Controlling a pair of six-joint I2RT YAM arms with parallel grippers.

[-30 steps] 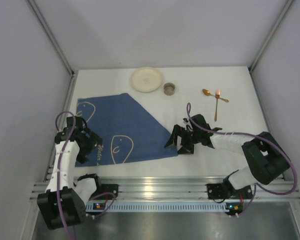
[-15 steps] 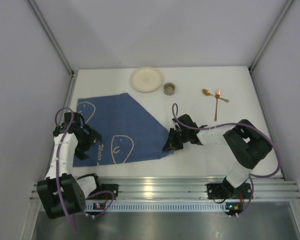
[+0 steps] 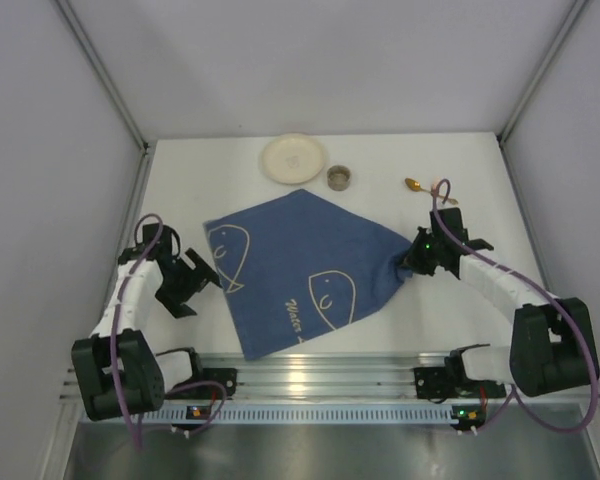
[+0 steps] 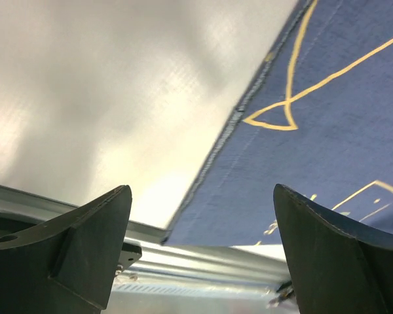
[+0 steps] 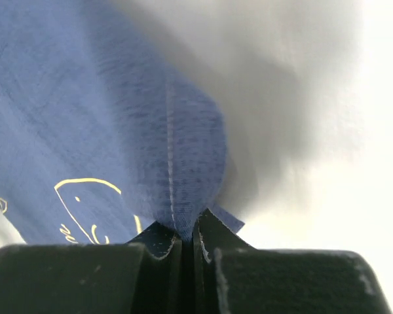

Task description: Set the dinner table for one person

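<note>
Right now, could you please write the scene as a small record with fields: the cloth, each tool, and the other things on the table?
Cloth: blue cloth with cream fish outlines, spread on the dinner table, its right corner bunched
Right arm: right tool shut on the cloth's right corner
Left arm: left tool open, near the cloth's left edge, holding nothing
Far side: cream plate, apart from the cloth
Beside it: small round cup, right of the plate
Further right: gold spoon, partly hidden by the right arm's cable
</note>
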